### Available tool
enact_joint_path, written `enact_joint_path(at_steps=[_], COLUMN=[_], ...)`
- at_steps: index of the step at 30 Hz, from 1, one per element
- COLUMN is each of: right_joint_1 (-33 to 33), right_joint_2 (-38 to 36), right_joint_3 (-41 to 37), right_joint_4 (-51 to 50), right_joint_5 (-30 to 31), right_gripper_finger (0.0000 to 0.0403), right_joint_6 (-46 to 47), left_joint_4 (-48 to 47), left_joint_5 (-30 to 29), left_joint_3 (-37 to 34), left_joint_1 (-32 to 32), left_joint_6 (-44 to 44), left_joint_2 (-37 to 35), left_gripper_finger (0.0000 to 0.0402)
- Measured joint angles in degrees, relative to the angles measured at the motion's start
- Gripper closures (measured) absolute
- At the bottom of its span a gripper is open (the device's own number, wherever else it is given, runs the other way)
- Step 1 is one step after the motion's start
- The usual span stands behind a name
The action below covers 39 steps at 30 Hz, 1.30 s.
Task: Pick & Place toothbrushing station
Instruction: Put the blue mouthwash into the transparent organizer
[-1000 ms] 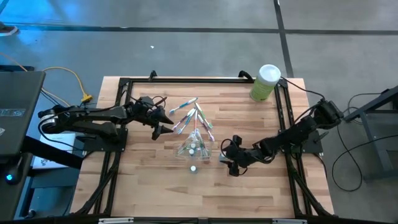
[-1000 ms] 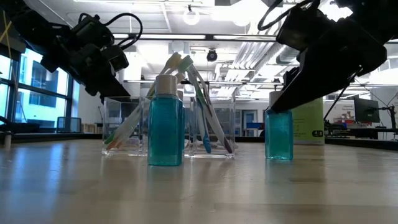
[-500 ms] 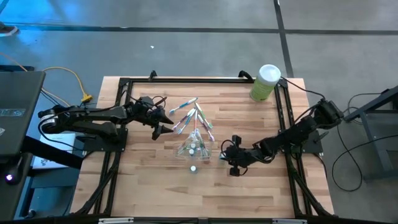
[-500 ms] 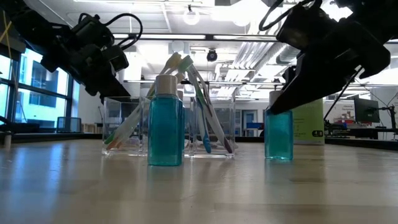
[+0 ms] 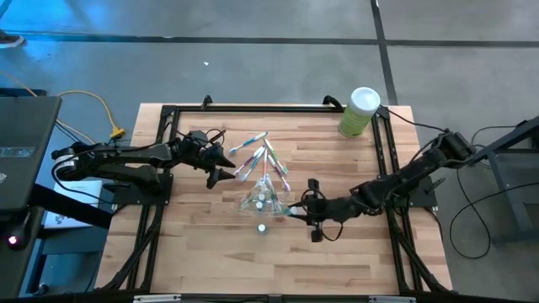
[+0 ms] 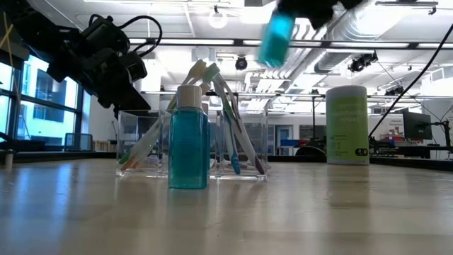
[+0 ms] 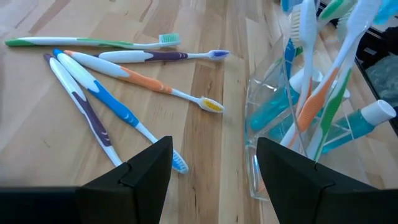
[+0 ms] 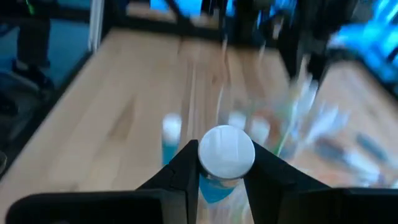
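The clear holder [image 5: 263,199] stands mid-table with several toothbrushes [image 7: 323,93] leaning in it. More toothbrushes [image 5: 255,154] lie flat on the wood behind it. One small blue white-capped bottle [image 6: 188,142] stands on the table before the holder. A second blue bottle [image 6: 276,35] hangs high in the air, with my right gripper [image 5: 296,210] shut on it, just right of the holder. My left gripper [image 5: 221,165] hovers open, left of the holder and above the loose toothbrushes, touching nothing. My right gripper pinches the small blue bottle between its two fingers [image 8: 186,165], which close on its sides just under the white cap [image 8: 226,152]. The bottle is lifted clear of the table and hangs tilted, blue body [image 6: 274,39] below the fingers.
A tall green canister with a white lid [image 5: 360,111] stands at the far right corner. A black frame [image 5: 168,118] runs around the wooden top. Bare wood [image 5: 253,269] lies along the near edge.
My right gripper has risen and gone a little toward the holder, turning as it went. The blue bottle that stood on the table at the right has left the wood and now hangs tilted high above it. My left gripper has kept still.
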Motion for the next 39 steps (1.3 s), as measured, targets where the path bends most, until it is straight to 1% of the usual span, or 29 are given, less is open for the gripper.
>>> enact_joint_path(at_steps=[5,11,14,20,23,28,34,39], right_joint_1=[-3.2,-6.2,-7.3,-8.7,-9.4,-9.7,-9.8,-11.2], right_joint_2=[2.6,7.4,9.8,14.4,15.7,16.3,16.4,16.8], right_joint_3=[0.8,0.9,1.1,4.8,7.7,9.1,9.1,9.2], right_joint_4=[4.4,13.3,15.9,15.3,10.7,5.4,5.1,5.4], right_joint_5=[-1.6,-8.0,-10.2,-10.1,-9.8,-9.5,-9.6,-9.8], right_gripper_finger=[0.0319,0.0319,0.0319,0.0319,0.0319,0.0319,0.0319,0.0319], right_joint_6=[-2.7,-3.8,-4.1,-5.6,-5.0,-3.2,-3.0,-2.2], left_joint_4=[0.0,-0.1,-0.1,0.9,2.3,2.8,2.9,2.9], left_joint_5=[0.0,-0.2,-0.8,-4.7,-5.9,-6.2,-6.2,-6.2], left_joint_3=[0.0,0.0,0.0,0.0,0.0,0.0,0.0,0.0], left_joint_1=[0.0,-1.5,-2.5,-4.5,-5.3,-6.4,-6.8,-6.8], left_joint_6=[-0.1,0.2,0.2,0.3,0.2,0.0,0.7,0.7], left_joint_2=[0.0,0.0,0.0,0.0,0.0,0.0,0.0,0.0], left_gripper_finger=[0.0173,0.0173,0.0173,0.0173,0.0173,0.0173,0.0173,0.0173])
